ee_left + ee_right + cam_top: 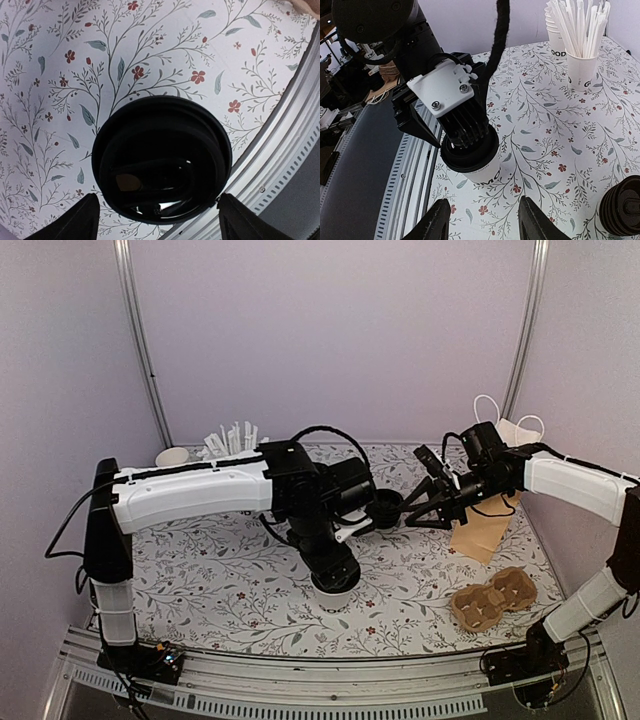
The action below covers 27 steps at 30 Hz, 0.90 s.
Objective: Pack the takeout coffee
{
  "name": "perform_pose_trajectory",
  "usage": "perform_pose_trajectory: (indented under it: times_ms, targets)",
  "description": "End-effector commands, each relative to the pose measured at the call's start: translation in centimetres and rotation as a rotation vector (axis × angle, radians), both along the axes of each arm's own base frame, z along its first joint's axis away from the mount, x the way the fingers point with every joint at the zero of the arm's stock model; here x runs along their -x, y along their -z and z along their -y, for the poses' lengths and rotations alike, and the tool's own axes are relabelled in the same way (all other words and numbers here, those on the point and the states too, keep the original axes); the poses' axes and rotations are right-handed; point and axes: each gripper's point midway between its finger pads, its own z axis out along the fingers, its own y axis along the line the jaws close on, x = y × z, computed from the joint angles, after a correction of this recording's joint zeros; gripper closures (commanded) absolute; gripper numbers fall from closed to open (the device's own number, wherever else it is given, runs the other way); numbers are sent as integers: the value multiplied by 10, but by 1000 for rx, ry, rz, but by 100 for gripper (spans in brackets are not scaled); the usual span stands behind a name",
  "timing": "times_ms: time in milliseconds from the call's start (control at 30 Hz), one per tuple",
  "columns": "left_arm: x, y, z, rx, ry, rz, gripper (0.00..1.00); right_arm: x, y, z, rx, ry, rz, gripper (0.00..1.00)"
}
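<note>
Status: lidded cup [485, 175] nr bench [220, 580] front edge, not yet in carrier [492, 600] | L gripper [157, 220] spread above lid [162, 150] | R gripper [485, 220] apart, empty

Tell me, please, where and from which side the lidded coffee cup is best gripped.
Probably the white paper wall just under the black lid, coming from the side. The takeout coffee stands upright and the lid's rim overhangs the wall, so a grip closed beneath it should not slip upward. The left gripper hovers directly above, fingers spread slightly narrower than the lid; opening wider, then lowering past the rim could work.
</note>
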Motion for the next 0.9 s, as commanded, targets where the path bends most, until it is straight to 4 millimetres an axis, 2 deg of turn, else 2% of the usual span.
perform_pose_trajectory:
  times_ms: [0, 200, 333, 400, 467, 567, 667, 733, 800, 867]
  targets:
    - [-6, -1, 2, 2, 5, 3, 15, 1, 1, 1, -4, -10, -10, 51]
    - [-5, 1, 2, 1, 5, -1, 15, 1, 3, 1, -1, -11, -15, 51]
    - [-7, -6, 0, 6, -6, 16, 15, 1, 5, 0, 0, -12, -18, 51]
    - [-9, -17, -2, 15, -22, 35, 15, 1, 5, 0, -1, -12, -21, 51]
    - [-12, -37, -4, 56, -39, 70, 14, -3, 7, -1, 1, -4, -19, 51]
    - [-19, -61, -13, 134, -83, 157, 12, -14, 15, -7, 49, 61, -30, 55]
    - [-27, -66, -23, 235, -146, 248, 7, -13, 20, -17, 100, 83, -20, 56]
    - [-28, -59, -30, 304, -211, 262, 6, -8, 25, -25, 142, 69, 10, 56]
    - [-31, -58, -38, 391, -314, 285, 10, -5, 37, -31, 200, 58, 39, 56]
    - [-37, -64, -54, 489, -457, 326, 13, 1, 49, -37, 255, 29, 59, 56]
